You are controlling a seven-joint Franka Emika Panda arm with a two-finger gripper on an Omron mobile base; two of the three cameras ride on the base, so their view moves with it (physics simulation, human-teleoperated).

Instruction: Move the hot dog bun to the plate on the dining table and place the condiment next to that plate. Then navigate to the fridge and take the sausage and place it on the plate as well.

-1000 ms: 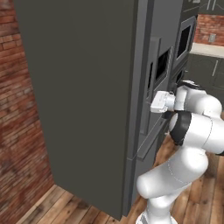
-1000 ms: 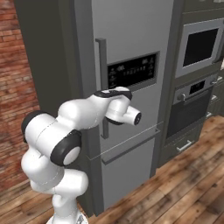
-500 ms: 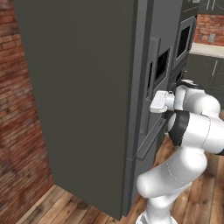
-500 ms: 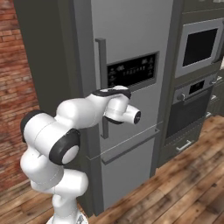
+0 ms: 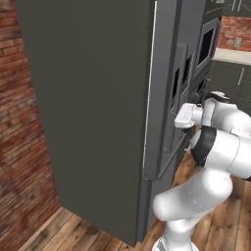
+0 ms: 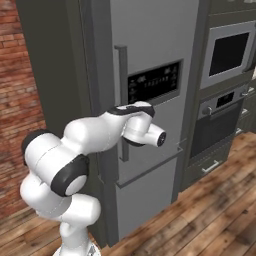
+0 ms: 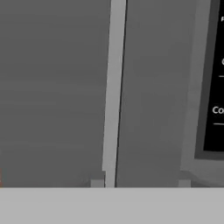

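While its door stands slightly open, the fridge fills the centre of the right base view, tall and silver-grey, one unit. One vertical handle runs down the door left of centre; in the hand view the same handle appears as a pale upright bar in mid-frame. One black display panel sits on the door at centre, carrying small white marks too fine to read there. In the hand view the panel lies at the right edge, with the cut-off white letters "Co" legible and other fragments unreadable. In the left base view the fridge shows its broad dark side across the left and centre.

One gripper, at centre right of the left base view, presses against the door at the handle; whether its jaws are spread or closed on the handle cannot be told. In the right base view the white arm crosses the lower door and covers part of the handle.

Surroundings: one built-in microwave at upper right, one oven below it, one brick wall at left, wood floor at lower right.
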